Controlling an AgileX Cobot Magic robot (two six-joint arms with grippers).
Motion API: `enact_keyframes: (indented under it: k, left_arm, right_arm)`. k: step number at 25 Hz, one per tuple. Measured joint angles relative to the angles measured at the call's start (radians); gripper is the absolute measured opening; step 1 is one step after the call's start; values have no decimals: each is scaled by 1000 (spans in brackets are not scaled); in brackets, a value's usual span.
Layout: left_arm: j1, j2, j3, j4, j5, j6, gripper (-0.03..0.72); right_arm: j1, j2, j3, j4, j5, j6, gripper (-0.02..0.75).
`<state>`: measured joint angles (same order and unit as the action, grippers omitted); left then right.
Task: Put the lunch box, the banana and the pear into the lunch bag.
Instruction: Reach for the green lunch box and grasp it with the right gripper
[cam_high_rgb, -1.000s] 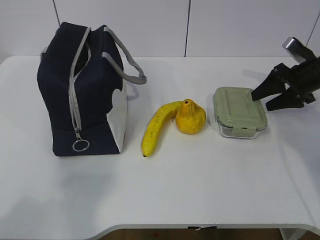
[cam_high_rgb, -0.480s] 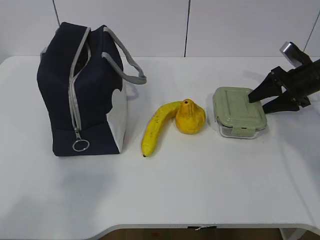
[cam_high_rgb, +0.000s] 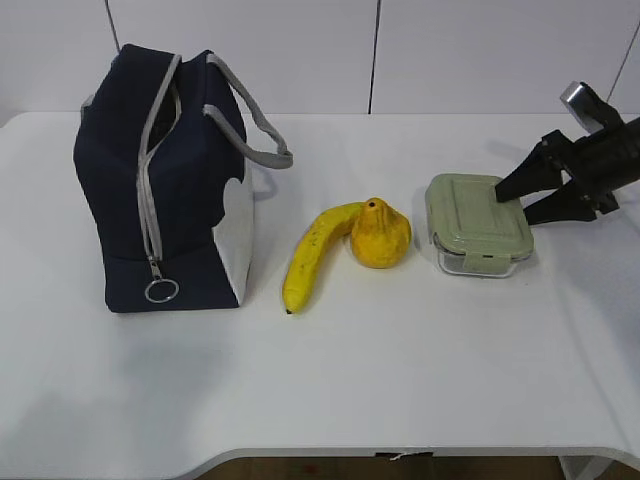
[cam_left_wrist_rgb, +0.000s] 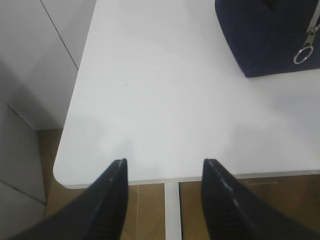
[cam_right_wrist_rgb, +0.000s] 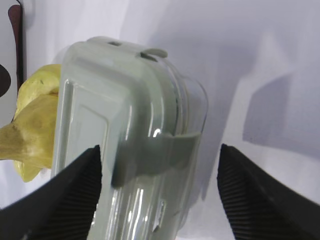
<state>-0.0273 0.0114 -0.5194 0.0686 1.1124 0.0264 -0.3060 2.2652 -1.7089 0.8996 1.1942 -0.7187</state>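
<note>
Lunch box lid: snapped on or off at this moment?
On. The sage-green lid covers the lunch box, and in the right wrist view a side clip is folded down over the clear wall.

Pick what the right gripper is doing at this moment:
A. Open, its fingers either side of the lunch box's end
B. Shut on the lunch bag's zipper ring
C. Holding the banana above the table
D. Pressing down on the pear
A: the right gripper is open, with the end of the lunch box between its fingers.
</note>
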Motion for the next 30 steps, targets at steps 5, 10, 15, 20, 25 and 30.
enact_keyframes:
  k: [5, 10, 15, 20, 25, 30]
  left_arm:
    - [0, 0, 0, 0, 0, 0, 367]
    - [0, 0, 0, 0, 0, 0, 367]
    - [0, 0, 0, 0, 0, 0, 367]
    - [0, 0, 0, 0, 0, 0, 367]
    - [0, 0, 0, 0, 0, 0, 367]
    - [0, 0, 0, 0, 0, 0, 367]
  right_arm:
    - [3, 1, 0, 6, 0, 0, 569]
    - [12, 1, 0, 12, 0, 0, 569]
    - [20, 1, 0, 12, 0, 0, 569]
    - [20, 1, 0, 12, 0, 0, 569]
    - [20, 5, 0, 12, 0, -2, 542]
    - [20, 17, 0, 18, 0, -2, 480]
